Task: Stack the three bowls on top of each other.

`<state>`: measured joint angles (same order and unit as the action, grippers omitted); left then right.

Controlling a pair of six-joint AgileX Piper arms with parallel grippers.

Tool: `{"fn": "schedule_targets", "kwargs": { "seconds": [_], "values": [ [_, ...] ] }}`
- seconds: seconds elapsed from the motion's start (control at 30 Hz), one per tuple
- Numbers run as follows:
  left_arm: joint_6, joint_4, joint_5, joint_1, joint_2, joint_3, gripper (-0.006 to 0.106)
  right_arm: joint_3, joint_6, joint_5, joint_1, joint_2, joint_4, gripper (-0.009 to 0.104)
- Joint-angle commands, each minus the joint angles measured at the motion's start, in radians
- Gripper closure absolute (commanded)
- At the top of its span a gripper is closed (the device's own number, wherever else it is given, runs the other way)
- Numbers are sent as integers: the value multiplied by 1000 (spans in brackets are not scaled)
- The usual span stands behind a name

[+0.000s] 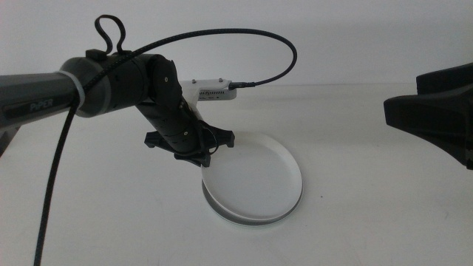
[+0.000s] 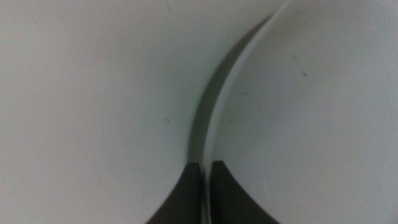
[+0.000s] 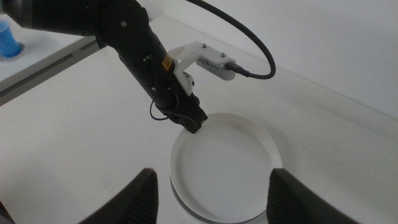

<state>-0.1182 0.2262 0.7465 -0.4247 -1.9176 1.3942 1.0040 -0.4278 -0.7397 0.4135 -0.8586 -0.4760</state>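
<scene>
At the centre of the frame, the left gripper (image 1: 201, 159) has its jaws pinched on the rim of the white bowl (image 1: 255, 181), seemingly atop a stack on the worktop (image 1: 355, 222), while the right gripper (image 3: 211, 186) waits wide open, empty, so stacking looks nearly done.

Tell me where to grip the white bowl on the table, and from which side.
Grip the low rim, coming down from above with one jaw inside and one outside. The white bowl is shallow and lies flat, so only its thin upright rim offers a pinch. The left gripper is already shut on that rim at the bowl's left edge; the right gripper hangs open above, to the right.
</scene>
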Motion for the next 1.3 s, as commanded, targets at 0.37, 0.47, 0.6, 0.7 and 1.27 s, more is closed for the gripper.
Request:
{"fn": "schedule_targets", "kwargs": {
  "seconds": [0.37,0.47,0.6,0.7,1.27],
  "values": [
    [30,5,-14,77,250,49,21,24,-9,59,-1,7,-16,50],
    [55,-46,16,132,333,49,21,24,-9,59,-1,7,-16,50],
    [40,-114,29,214,429,49,21,24,-9,59,-1,7,-16,50],
    [41,-119,32,260,482,44,21,24,-9,59,-1,7,-16,50],
    [85,-137,-11,277,653,-118,21,24,40,90,-1,-6,-11,50]
  ]
}}
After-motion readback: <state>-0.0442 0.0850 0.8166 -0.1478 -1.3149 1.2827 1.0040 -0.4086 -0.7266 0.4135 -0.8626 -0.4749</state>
